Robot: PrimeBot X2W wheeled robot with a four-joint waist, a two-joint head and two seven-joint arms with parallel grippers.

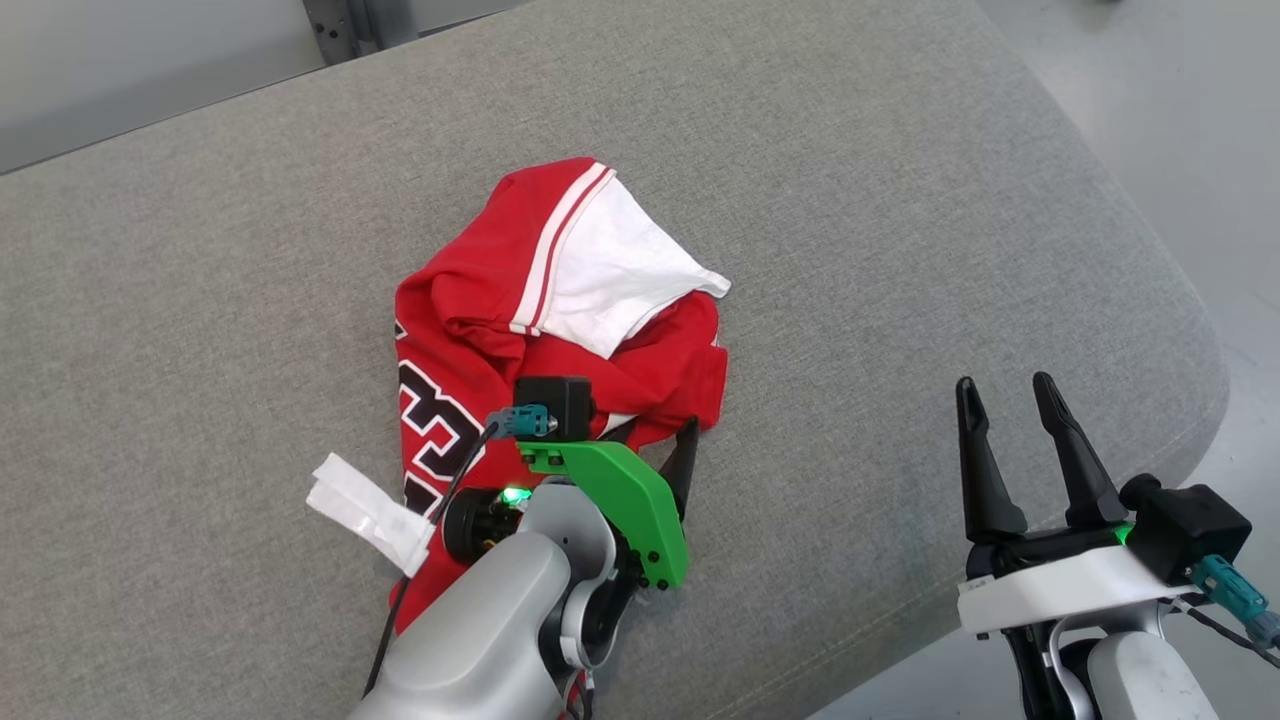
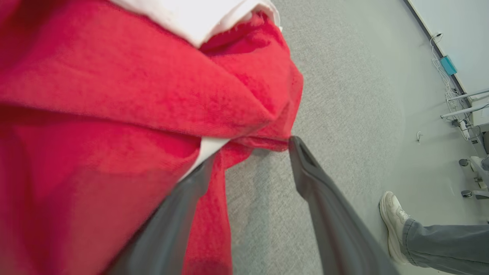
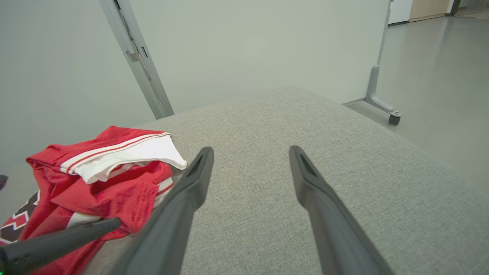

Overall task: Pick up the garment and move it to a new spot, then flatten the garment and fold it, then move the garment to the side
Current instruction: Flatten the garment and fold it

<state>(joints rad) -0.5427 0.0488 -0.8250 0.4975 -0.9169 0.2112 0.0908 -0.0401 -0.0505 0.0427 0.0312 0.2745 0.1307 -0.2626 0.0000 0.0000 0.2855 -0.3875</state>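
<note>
— Spotted the left gripper [image 2: 254, 151] first, closest to the lens. Fingers?

— Spread wide, pinching nothing. Found one finger [image 2: 179, 206] laid against the red garment [image 2: 114, 95], with a fold of cloth hanging just inside it. Found the other fingertip [image 2: 300, 152] touching the hem at the garment's outer edge.

— And beyond those tips?

— Saw red folds bunched straight ahead, with a white panel at the far end. Saw bare grey cushion [image 2: 344, 95] off the free finger's side. Past that, made out a person's white shoe [image 2: 391, 214] and a grey-blue trouser leg [image 2: 447, 244] on the floor.

— Checked from the head as well?

— Yes. Caught the garment [image 1: 480, 300] crumpled in a heap on the cushion [image 1: 850, 200], ahead of and partly under the left gripper, black-and-white lettering showing beside the wrist. Noticed a green bracket [image 1: 620, 490] on that wrist and a white strip of tape [image 1: 370, 510] on its cable.

— Right gripper?

— Found the right gripper [image 1: 1005, 385] well off to the left gripper's right, over the cushion's near edge, fingers parted above bare fabric. Through its own camera, saw the garment [image 3: 114, 191] ahead and to the left of its fingers, apart from them. Also saw a metal post [image 3: 133, 57] rising beyond.
</note>
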